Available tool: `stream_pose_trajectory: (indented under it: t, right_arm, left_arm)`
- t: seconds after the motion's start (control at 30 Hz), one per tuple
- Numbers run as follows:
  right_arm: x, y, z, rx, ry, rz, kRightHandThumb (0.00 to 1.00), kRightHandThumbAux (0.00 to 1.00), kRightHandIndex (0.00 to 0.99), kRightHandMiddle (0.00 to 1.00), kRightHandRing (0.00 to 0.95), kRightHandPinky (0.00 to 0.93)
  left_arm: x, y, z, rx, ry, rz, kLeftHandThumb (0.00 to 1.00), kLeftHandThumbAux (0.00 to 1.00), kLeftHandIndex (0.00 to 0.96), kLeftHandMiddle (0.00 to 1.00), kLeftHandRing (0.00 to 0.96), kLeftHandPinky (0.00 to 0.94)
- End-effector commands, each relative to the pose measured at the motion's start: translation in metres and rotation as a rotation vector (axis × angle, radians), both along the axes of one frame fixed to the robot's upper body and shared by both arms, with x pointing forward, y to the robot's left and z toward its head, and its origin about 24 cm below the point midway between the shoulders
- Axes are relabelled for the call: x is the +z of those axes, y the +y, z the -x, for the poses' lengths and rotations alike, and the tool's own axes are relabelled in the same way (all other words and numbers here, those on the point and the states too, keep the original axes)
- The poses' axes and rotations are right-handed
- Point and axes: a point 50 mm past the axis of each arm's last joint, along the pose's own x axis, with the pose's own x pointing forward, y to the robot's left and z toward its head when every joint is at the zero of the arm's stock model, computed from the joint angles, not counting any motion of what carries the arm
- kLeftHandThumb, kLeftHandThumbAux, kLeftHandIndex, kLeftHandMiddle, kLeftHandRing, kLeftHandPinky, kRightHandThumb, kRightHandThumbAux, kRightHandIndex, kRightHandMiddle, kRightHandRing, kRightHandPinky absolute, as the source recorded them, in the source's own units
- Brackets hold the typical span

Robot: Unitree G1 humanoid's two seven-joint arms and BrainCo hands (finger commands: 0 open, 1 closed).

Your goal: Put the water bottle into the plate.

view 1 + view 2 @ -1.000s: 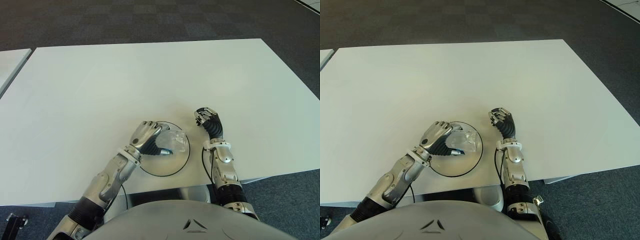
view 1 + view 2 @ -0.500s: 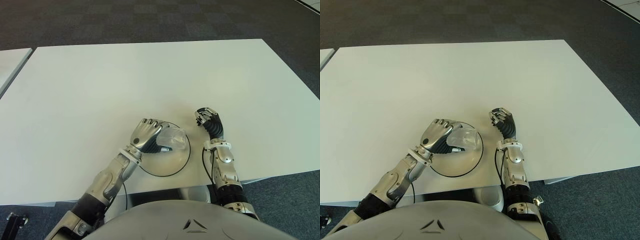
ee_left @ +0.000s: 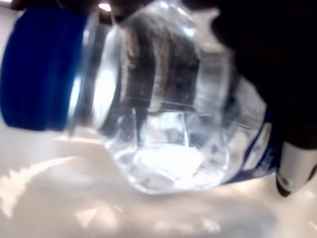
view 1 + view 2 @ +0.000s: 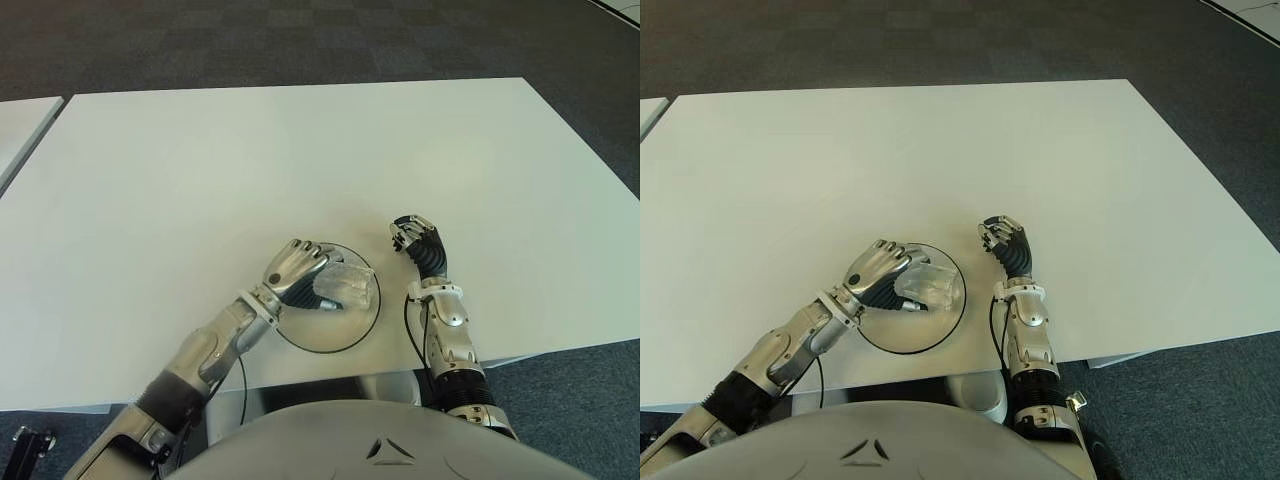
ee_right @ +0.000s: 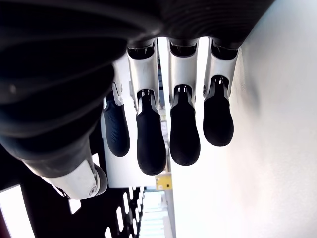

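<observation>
Your clear plastic water bottle with the blue cap [image 4: 343, 289] lies on its side inside the round transparent plate with the dark rim [image 4: 361, 329], near the table's front edge. You can see why it is held that way: a bottle laid flat will not topple when released, though it may roll, and the shallow rim is all that would check it.

The left hand [image 4: 293, 274] sits over the cap end of the bottle, its fingers curled around the labelled middle. In the left wrist view the blue cap [image 3: 37, 69] and the ribbed body fill the frame, with a dark fingertip [image 3: 292, 171] pressed to the label end, so the grip reads as closed on the bottle and not yet let go. The bottle looks low enough to be touching the plate, but you cannot confirm contact.

Judging from this, what is left is for you to loosen the fingers and lift away without nudging it.

The right hand [image 4: 417, 240] shows just right of the plate over the white table [image 4: 300, 150], fingers loosely curled, holding nothing.
</observation>
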Motion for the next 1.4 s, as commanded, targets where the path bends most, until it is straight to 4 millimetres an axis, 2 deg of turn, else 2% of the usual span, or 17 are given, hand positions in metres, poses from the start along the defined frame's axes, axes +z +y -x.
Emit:
stream_pose_trajectory:
  t: [0.03,0.23,0.43,0.57,0.77,1.4]
  right_arm:
    - [-0.011,-0.001,0.007,-0.016,0.065,-0.014,0.707,0.725,0.437,0.66,0.658,0.666]
    - [-0.011,0.0,0.007,-0.017,0.066,-0.017,0.708,0.725,0.437,0.662,0.658,0.668]
    - [-0.011,0.0,0.007,-0.016,0.064,-0.016,0.708,0.725,0.437,0.664,0.658,0.666]
    - [-0.011,0.0,0.007,-0.011,0.064,-0.021,0.708,0.725,0.437,0.664,0.658,0.662]
    - [-0.012,0.0,0.007,-0.011,0.063,-0.017,0.707,0.725,0.437,0.664,0.656,0.659]
    - [-0.013,0.0,0.008,-0.015,0.068,-0.009,0.708,0.725,0.437,0.666,0.662,0.674]
  left_arm:
    - [0.002,-0.001,0.0,-0.019,0.041,0.004,0.154,0.618,0.251,0.312,0.298,0.255]
    - [0.005,0.0,-0.001,-0.025,0.059,-0.003,0.027,0.587,0.193,0.232,0.197,0.119]
    - [0.007,0.001,0.0,-0.024,0.066,-0.009,0.002,0.533,0.103,0.145,0.101,0.016]
    - [0.009,0.002,0.001,-0.025,0.066,-0.015,0.0,0.502,0.043,0.077,0.038,0.003]
    - [0.013,0.002,0.002,-0.035,0.053,-0.009,0.0,0.469,0.004,0.009,0.003,0.0]
    - [0.017,0.004,0.005,-0.011,-0.061,0.05,0.024,0.341,0.0,0.0,0.0,0.0]
